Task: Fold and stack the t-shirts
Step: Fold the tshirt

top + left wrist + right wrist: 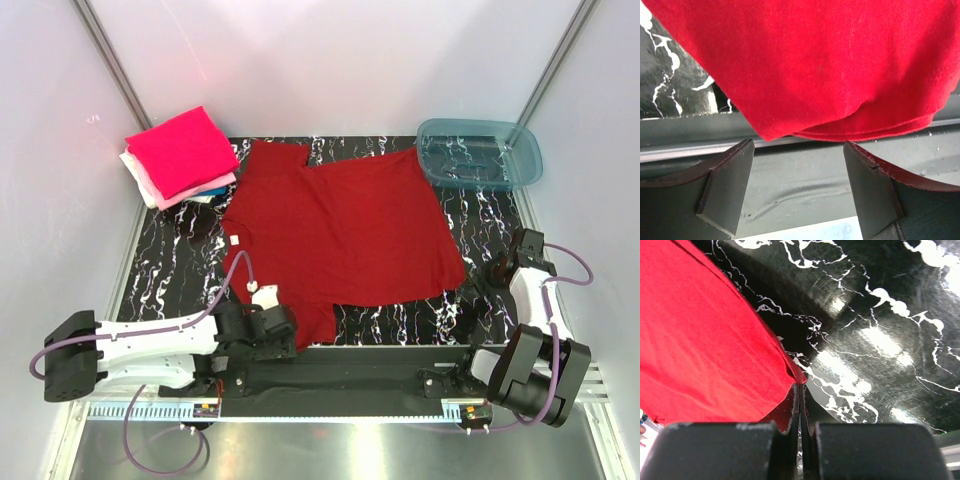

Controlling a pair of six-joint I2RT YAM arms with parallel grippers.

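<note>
1. Centrally, a dark red short-sleeved cloth t-shirt (340, 225) is spread flat on the black white-veined marbled table (485, 215). Its collar is turned to the left, and one sleeve is draped at the near edge.
2. The left gripper (283, 325) is held just beside that near sleeve. In the left wrist view its two dark fingers (727, 185) are seen spread wide apart, with nothing between them. The sleeve's rounded hem (840, 125) lies just ahead of them, overhanging the table's edge.
3. The right gripper (480, 275) is placed at the shirt's near right corner. In the right wrist view its fingers (785, 440) are pressed tightly together, and the pointed corner of the red cloth (799, 376) appears pinched at their tips.
4. A stack of folded cloth t-shirts (140, 172) is set at the far left corner, partly off the marbled surface. It is topped by a bright magenta-pink folded t-shirt (185, 148), and pale pink, white and blue edges are shown beneath it.
5. A teal see-through plastic tub (480, 152) is seen at the far right corner, just beside the shirt's far hem.
</note>
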